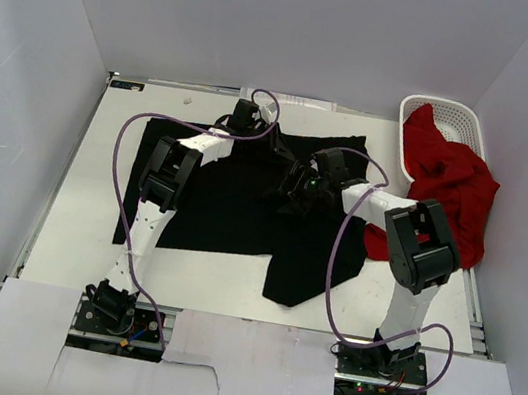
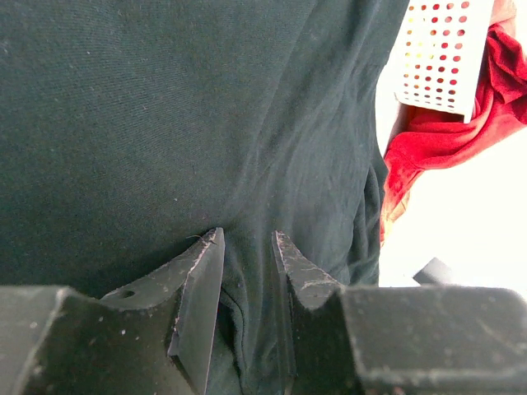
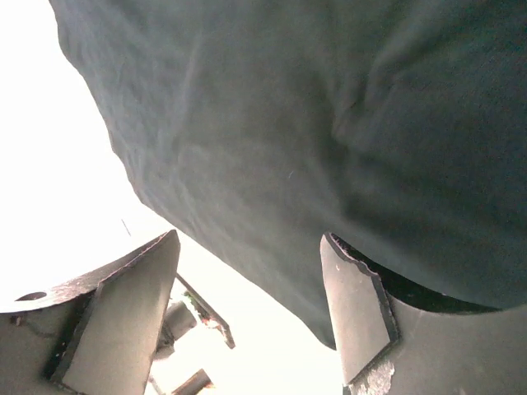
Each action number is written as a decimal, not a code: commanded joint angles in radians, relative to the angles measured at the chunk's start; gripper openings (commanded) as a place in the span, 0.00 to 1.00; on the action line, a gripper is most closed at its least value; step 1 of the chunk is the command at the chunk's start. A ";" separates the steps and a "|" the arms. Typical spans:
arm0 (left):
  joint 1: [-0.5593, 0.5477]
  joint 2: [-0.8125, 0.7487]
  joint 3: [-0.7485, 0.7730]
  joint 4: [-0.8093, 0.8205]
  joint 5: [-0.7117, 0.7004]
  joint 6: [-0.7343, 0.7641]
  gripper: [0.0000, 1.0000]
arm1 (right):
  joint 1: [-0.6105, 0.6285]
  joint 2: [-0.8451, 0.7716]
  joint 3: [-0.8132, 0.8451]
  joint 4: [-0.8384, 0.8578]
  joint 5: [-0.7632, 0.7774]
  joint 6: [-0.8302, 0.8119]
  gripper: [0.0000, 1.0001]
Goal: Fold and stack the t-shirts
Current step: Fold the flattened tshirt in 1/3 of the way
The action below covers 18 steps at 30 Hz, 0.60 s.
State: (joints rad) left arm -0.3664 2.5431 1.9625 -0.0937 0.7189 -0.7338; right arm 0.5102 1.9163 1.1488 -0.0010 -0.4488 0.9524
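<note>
The black t-shirt (image 1: 231, 214) lies spread out and rumpled on the white table. My left gripper (image 1: 247, 119) is at its far edge. In the left wrist view the left gripper (image 2: 247, 236) is part open around a fold of the black t-shirt (image 2: 165, 107). My right gripper (image 1: 294, 184) is over the middle of the shirt. In the right wrist view the right gripper (image 3: 249, 237) is wide open, and an edge of the black t-shirt (image 3: 329, 123) hangs between its jaws. The red t-shirt (image 1: 453, 189) spills from the basket at the right and also shows in the left wrist view (image 2: 436, 140).
A white lattice basket (image 1: 460, 119) stands at the far right corner, also in the left wrist view (image 2: 440, 58). Purple cables loop over both arms. White walls close in the table (image 1: 106, 171) on three sides.
</note>
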 commanded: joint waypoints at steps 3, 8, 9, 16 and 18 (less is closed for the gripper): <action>0.011 -0.081 -0.002 -0.003 0.007 0.013 0.41 | -0.019 -0.186 0.044 -0.205 0.141 -0.203 0.75; 0.012 -0.081 -0.002 -0.005 0.011 0.013 0.41 | -0.019 -0.243 0.092 -0.358 0.500 -0.475 0.73; 0.012 -0.080 -0.002 -0.005 0.011 0.011 0.41 | -0.021 -0.243 0.086 -0.367 0.542 -0.498 0.72; 0.012 -0.076 0.001 -0.008 0.011 0.013 0.41 | -0.052 -0.152 0.083 -0.405 0.706 -0.587 0.58; 0.014 -0.078 0.004 -0.014 0.011 0.017 0.41 | -0.067 -0.131 0.075 -0.413 0.723 -0.590 0.42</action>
State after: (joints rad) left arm -0.3630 2.5431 1.9625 -0.0975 0.7258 -0.7330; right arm 0.4625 1.7611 1.2163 -0.3611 0.1650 0.4126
